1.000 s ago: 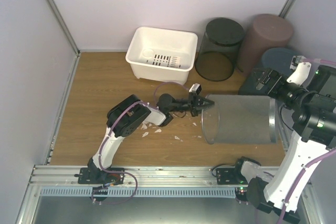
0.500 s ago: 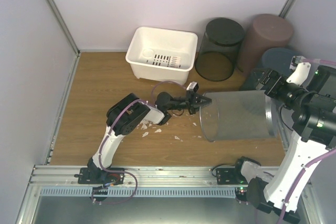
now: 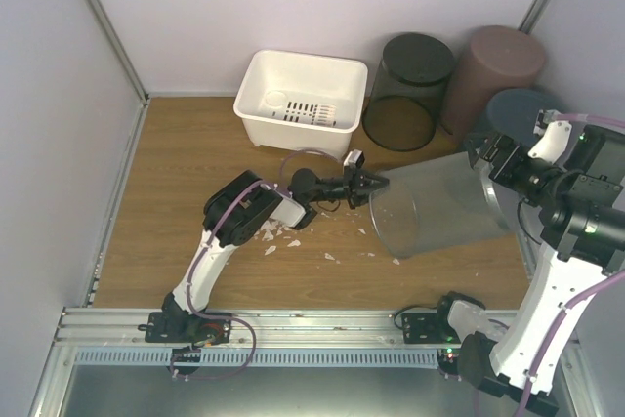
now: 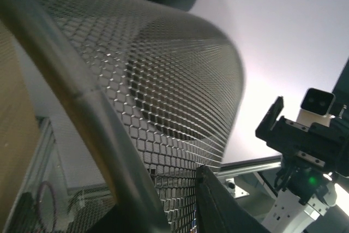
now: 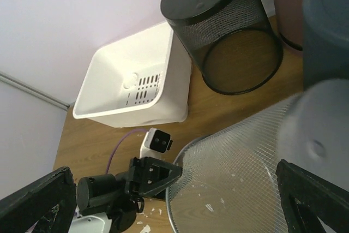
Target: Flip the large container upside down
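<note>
One large mesh container (image 3: 444, 207) lies tilted, mouth left, long axis left-right, three bins (image 3: 410, 90) and one white tub (image 3: 293, 132) beyond; right jaws spread wide, left jaws' state unclear.

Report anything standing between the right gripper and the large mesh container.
Nothing visible does. The open right gripper sits right at the mesh container's closed end. The left gripper is at the opposite rim, and the black mesh bin stands farther back, clear of both.

Open table (image 3: 166, 192) L of tilted mesh container (image 3: 444, 210); white tub (image 3: 301, 100), black bin (image 3: 408, 93), brown bin (image 3: 493, 70) block rear.
</note>
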Action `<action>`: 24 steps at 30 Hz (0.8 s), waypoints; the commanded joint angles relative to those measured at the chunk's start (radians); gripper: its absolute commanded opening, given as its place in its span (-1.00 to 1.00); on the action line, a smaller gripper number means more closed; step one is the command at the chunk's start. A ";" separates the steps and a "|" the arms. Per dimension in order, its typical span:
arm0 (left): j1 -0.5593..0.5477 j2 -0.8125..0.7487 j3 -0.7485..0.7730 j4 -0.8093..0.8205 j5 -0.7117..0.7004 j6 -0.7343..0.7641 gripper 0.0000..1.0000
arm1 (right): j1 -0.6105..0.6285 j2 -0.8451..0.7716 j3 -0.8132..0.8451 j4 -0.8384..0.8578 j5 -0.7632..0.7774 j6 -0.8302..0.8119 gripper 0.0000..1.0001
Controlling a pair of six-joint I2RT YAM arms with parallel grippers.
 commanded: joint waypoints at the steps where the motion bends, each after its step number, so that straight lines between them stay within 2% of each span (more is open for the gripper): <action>1: -0.004 0.085 -0.047 0.315 0.071 0.045 -0.59 | -0.006 -0.010 -0.012 0.000 0.016 -0.011 0.99; 12: 0.012 0.090 -0.072 0.316 0.095 0.048 -0.55 | -0.006 -0.019 -0.024 0.000 0.010 -0.013 0.99; 24: 0.040 0.056 -0.149 0.316 0.122 0.087 -0.03 | -0.007 -0.043 -0.047 0.000 -0.004 -0.012 0.99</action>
